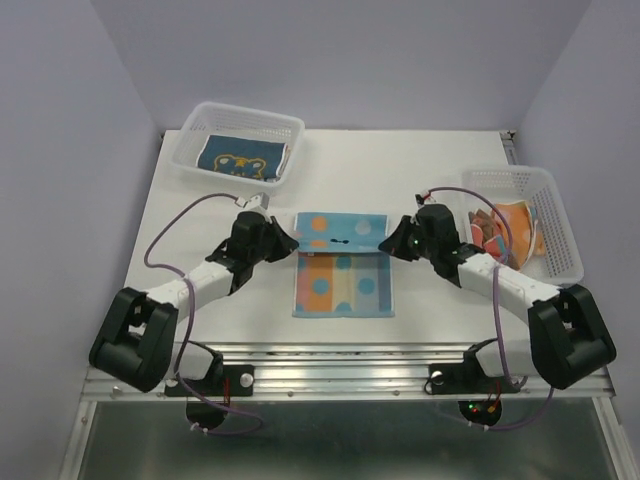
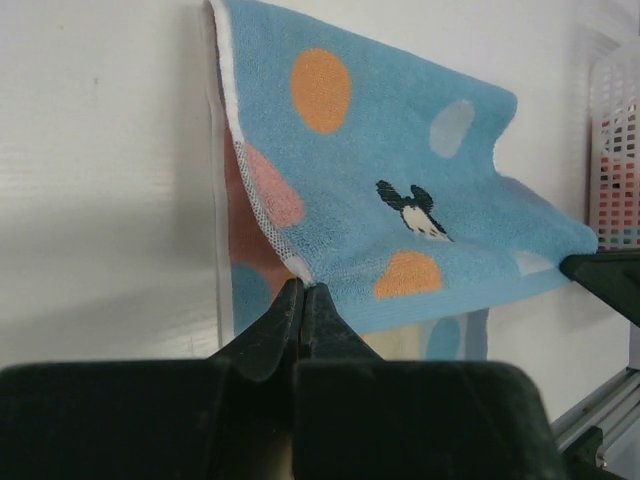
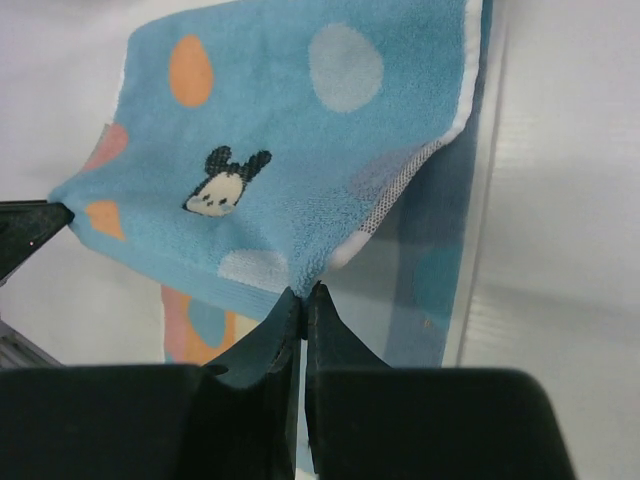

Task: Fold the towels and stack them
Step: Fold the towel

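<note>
Both arms meet over the middle of the table, where the dotted towel lies with its near half flat and its far half lifted as a flap. The left gripper is clenched on one corner of that flap and the right gripper on the other, fingers pressed together over the hem. I'd say the two-corner hold is there to keep the edge spread and level, so the flap can be carried over the near half for a fold. The wrist views show the cloth sagging a little between the two pinches. How much cloth sits inside each pinch is hidden by the fingers themselves, and the flap covers whatever lies beneath it, so I cannot tell whether the edges line up. The left basket at the far left holds a blue towel with a yellow figure. The right basket holds bunched orange towels, partly behind the right arm and too jumbled to count.
</note>
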